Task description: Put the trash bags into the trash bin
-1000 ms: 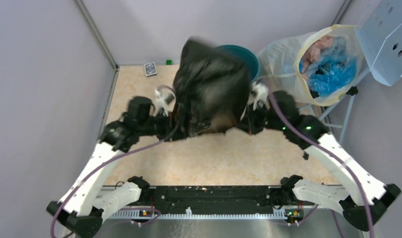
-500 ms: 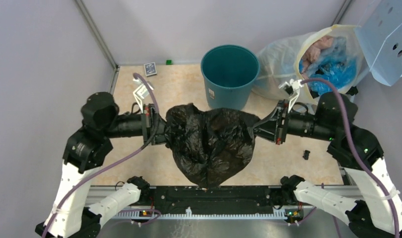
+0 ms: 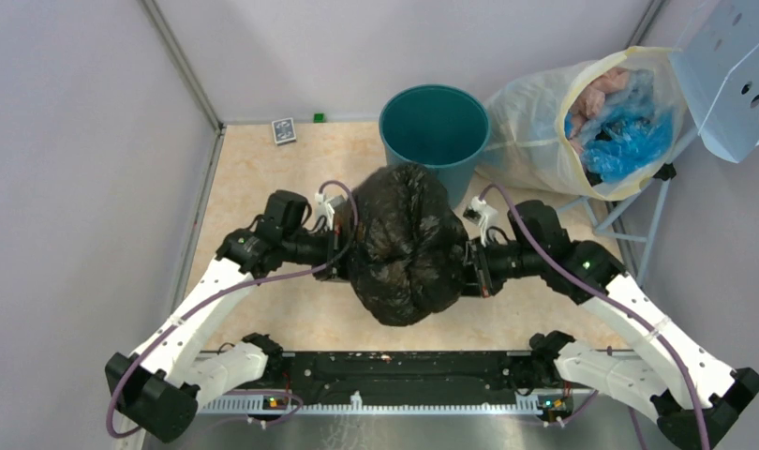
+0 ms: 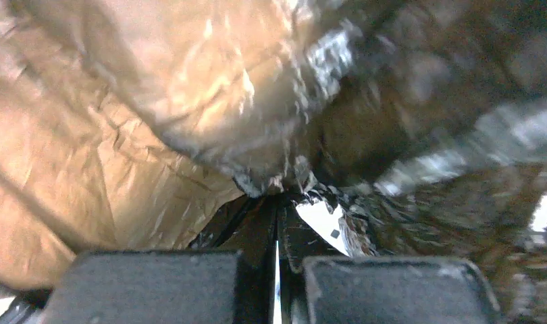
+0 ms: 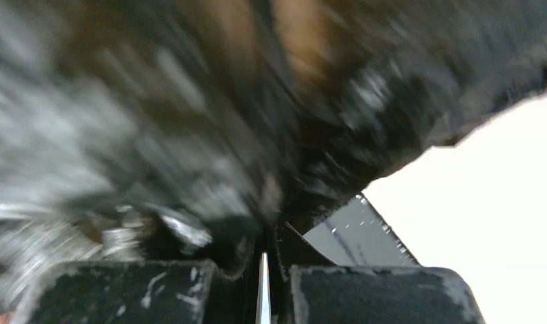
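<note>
The bag (image 3: pixel 404 246), a glossy, crinkled black bundle, hides part of the counter (image 3: pixel 263 187) and overlaps the near wall of the teal bin (image 3: pixel 434 117). Both wrist views are blurred. The bag is held between the left end effector (image 4: pixel 277 226) and the right end effector (image 5: pixel 263 253), each clenched on one side of it, tips buried in plastic.

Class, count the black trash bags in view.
1: a black trash bag bunched between the left gripper and right gripper, just short of the trash bin. Others could be bundled inside it.
</note>
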Available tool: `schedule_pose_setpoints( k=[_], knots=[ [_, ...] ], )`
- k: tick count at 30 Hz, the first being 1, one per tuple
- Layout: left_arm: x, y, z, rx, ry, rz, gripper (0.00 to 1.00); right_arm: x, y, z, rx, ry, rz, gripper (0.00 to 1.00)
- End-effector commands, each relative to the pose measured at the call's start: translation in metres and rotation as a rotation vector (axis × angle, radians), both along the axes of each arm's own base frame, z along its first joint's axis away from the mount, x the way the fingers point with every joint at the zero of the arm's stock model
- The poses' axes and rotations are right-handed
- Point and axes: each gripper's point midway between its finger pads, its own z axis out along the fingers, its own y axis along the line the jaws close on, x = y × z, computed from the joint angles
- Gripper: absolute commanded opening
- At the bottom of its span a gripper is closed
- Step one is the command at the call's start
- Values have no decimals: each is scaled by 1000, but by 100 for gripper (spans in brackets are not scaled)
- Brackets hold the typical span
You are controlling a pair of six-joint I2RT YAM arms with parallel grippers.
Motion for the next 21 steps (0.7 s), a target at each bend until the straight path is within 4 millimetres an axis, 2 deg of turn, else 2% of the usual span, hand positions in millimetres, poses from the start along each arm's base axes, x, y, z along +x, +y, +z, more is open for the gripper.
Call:
schedule_pose_setpoints(
  k=[1, 4, 5, 7, 8, 9, 15, 17, 21],
  knots=[
    [-9, 8, -24, 43, -1, -18, 0, -43, -1, 42, 227, -56, 136, 0],
    [-5, 7, -18, 37, -24, -18, 0, -57, -3, 67, 308, -108, 178, 0],
    [-3, 5, -16, 35, -28, -19, 0, -57, -4, 73, 318, -128, 180, 8],
    [-1, 3, -12, 31, -29, -25, 0, -47, -7, 80, 287, -192, 139, 53],
    [0, 3, -9, 29, -33, -27, 0, -39, -12, 79, 242, -219, 101, 63],
    [0, 3, -8, 27, -38, -28, 0, -31, -16, 82, 209, -258, 72, 69],
    [-3, 4, 0, 15, -62, -33, 0, -8, -42, 79, 0, -358, -16, 79],
    [-5, 4, 5, 5, -70, -39, 0, -5, -40, 83, 0, -365, -11, 81],
    [-8, 4, 16, -10, -89, -47, 0, 9, -22, 84, 37, -347, -7, 83]
  ],
)
